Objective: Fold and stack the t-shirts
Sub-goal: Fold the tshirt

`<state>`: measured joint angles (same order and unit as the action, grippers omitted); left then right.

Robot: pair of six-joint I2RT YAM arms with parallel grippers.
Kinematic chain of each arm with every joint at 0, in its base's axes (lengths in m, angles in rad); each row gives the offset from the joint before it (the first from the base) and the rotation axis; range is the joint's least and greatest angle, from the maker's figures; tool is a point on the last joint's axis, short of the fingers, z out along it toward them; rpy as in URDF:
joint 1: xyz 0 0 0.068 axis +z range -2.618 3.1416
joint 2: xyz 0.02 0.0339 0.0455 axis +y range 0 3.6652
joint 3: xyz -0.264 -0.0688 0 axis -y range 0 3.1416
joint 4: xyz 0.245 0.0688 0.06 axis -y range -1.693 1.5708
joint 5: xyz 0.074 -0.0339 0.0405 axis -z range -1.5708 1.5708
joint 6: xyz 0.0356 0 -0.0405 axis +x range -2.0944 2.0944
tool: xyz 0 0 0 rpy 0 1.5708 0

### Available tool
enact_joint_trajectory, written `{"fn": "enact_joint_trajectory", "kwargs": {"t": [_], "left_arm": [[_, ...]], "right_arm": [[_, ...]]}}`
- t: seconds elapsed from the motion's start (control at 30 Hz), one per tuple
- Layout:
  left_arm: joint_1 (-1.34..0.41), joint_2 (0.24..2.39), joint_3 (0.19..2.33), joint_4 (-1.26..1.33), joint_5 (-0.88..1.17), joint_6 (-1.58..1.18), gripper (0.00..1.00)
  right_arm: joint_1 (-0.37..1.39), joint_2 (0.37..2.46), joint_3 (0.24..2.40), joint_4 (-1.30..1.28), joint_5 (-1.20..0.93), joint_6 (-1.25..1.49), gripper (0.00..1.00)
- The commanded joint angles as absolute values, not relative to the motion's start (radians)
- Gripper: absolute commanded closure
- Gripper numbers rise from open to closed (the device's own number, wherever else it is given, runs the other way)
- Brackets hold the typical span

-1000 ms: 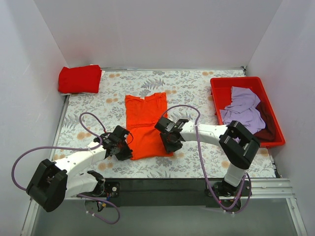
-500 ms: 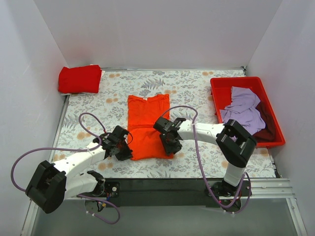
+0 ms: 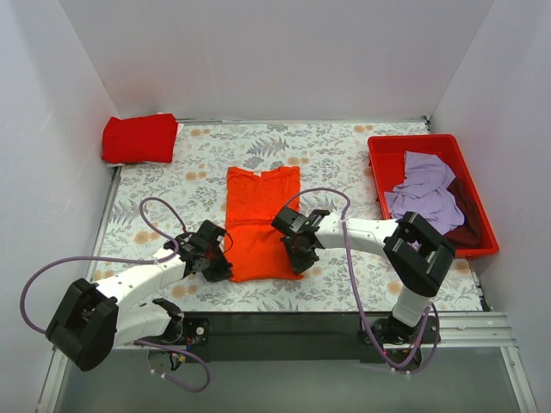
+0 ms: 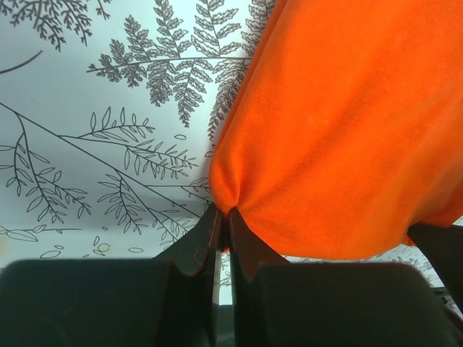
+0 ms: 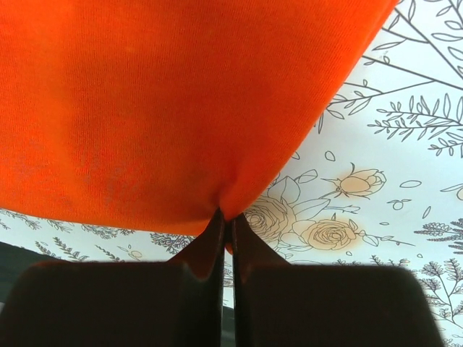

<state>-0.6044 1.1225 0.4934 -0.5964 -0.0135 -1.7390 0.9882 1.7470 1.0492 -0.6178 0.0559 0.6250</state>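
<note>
The floral table (image 3: pixel 344 163) carries everything. The red bin (image 3: pixel 413 138) sits at its right edge, with the lavender t-shirt (image 3: pixel 424 194) heaped over the maroon t-shirt (image 3: pixel 469 225) inside it; the red t-shirt (image 3: pixel 139 138) lies folded at the far left corner. The orange t-shirt (image 3: pixel 261 202) lies lengthwise mid-table, its near hem toward the arms.

The left gripper (image 4: pixel 224 224) is clamped on a small tuck at the hem's left corner; the right gripper (image 5: pixel 226 224) is pinched the same way on the right corner; both jaws are nearly together, with only a thin bite of cloth between them.

That thin bite is probably the main risk; on the lift either corner could slide free, and the hem would drop half-folded. How many layers each pinch holds cannot be told (the wrist views show only the outer face); if a pinch has only the top layer, the rest would stay on the table and bunch. If the arms rise unevenly, the fold would likely land skewed; a low carry would drag the shirt rather than fold it.
</note>
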Motion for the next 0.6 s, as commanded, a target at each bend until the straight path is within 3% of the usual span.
{"fn": "enact_joint_trajectory", "kwargs": {"t": [0.0,0.27,0.57], "left_arm": [[-0.607,1.127,0.480,-0.598,-0.002,-1.729,1.00],[-0.638,1.092,0.548,-0.759,0.116,-1.669,1.00],[-0.775,0.899,0.540,-0.900,0.219,-1.816,1.00]], "right_arm": [[1.006,1.864,0.925,-0.716,0.089,0.609,0.99],[1.038,1.596,0.798,-0.807,-0.027,0.603,0.99],[1.088,1.313,0.695,-0.948,-0.089,0.629,0.99]]}}
